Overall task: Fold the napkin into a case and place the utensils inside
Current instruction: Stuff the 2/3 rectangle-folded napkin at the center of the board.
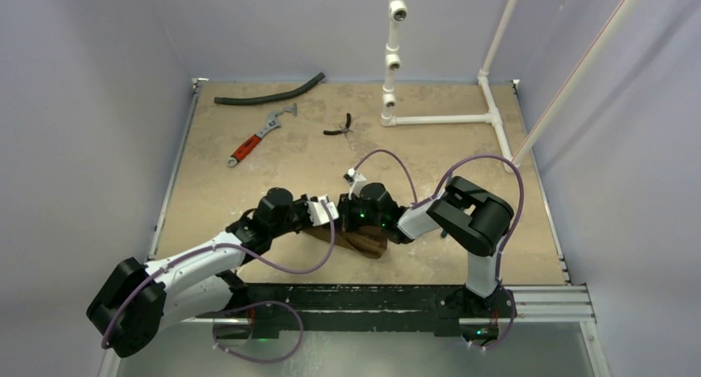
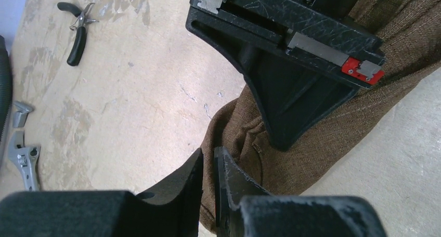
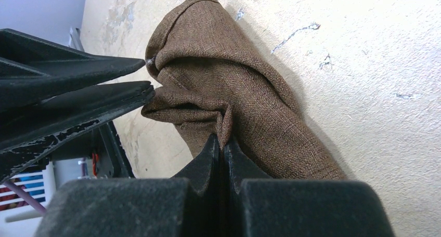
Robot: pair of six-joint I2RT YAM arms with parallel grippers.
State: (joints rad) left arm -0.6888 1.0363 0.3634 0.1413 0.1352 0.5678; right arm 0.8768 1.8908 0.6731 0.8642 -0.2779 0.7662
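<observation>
The dark-brown napkin (image 1: pixel 364 241) lies bunched on the table between the two grippers, near the front edge. My left gripper (image 1: pixel 329 212) is slightly open at the napkin's left end; in the left wrist view the cloth lies beyond its fingertips (image 2: pixel 209 153). My right gripper (image 1: pixel 354 216) is shut on a fold; in the right wrist view its jaws (image 3: pixel 222 140) clamp a ridge of the napkin (image 3: pixel 234 65), lifted a little. The left gripper's fingers (image 3: pixel 93 73) show there, touching the napkin's corner. No utensils are in view.
A black hose (image 1: pixel 269 93), a red-handled wrench (image 1: pixel 258 137) and small black pliers (image 1: pixel 340 127) lie at the back of the table. A white pipe frame (image 1: pixel 438 119) stands at the back right. A black rail (image 1: pixel 372 298) runs along the near edge.
</observation>
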